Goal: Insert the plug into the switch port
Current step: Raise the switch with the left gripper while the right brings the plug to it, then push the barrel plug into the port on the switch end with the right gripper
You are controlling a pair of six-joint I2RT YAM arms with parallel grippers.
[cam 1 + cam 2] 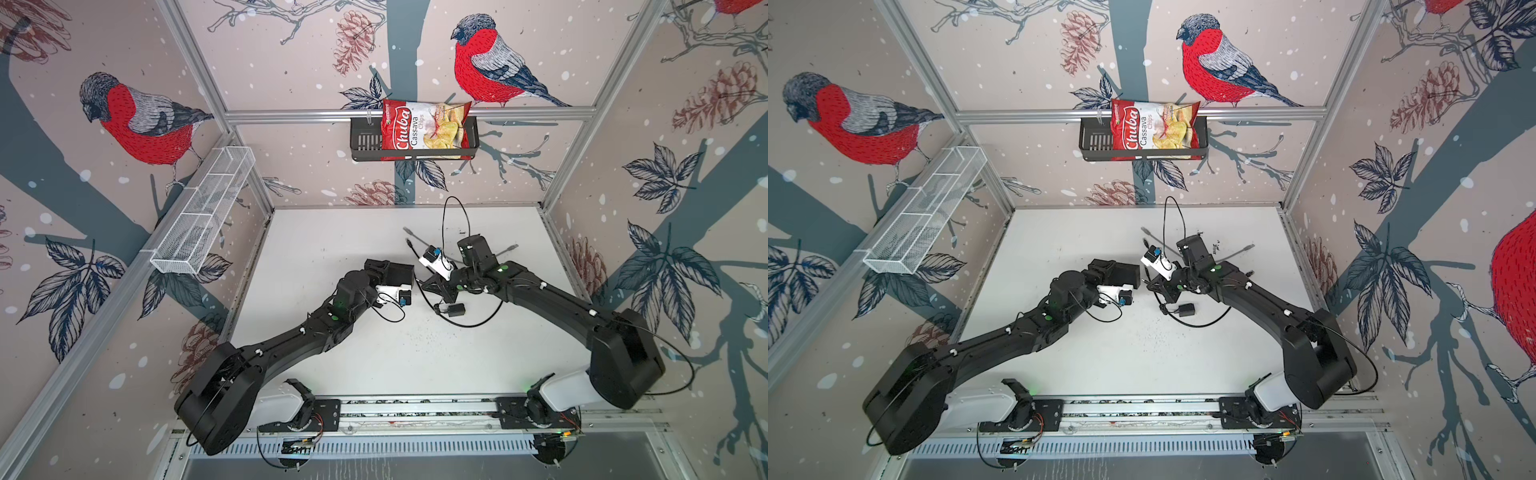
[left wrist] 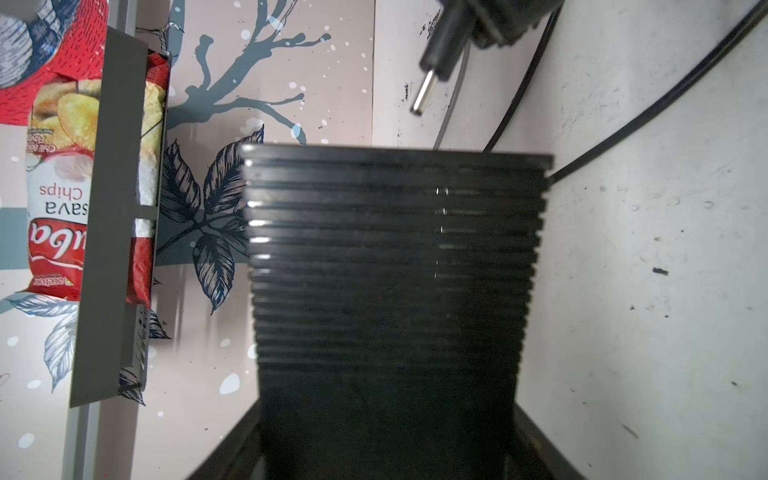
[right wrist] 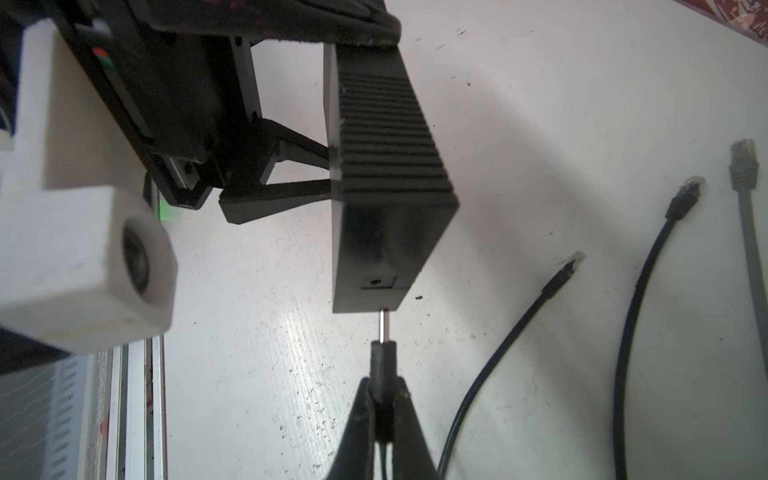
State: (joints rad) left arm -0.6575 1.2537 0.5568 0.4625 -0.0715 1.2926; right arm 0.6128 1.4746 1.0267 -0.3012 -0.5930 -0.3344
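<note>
Over the worktop (image 1: 332,249), right gripper (image 3: 384,399) pinches the plug (image 3: 384,353), aimed just off the switch port (image 3: 376,281); left gripper (image 1: 386,272) clamps the box (image 3: 386,137).

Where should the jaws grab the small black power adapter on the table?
Grip the power adapter across its two long side faces, coming straight down from above: it lies flat on the table, a boxy block with sides exposed. Probably avoid the end where the cord leaves.

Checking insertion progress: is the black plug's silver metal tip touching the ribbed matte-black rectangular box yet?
Apart. The left wrist view shows pale background between the silver metal tip of the black plug and the ribbed matte-black box.
</note>
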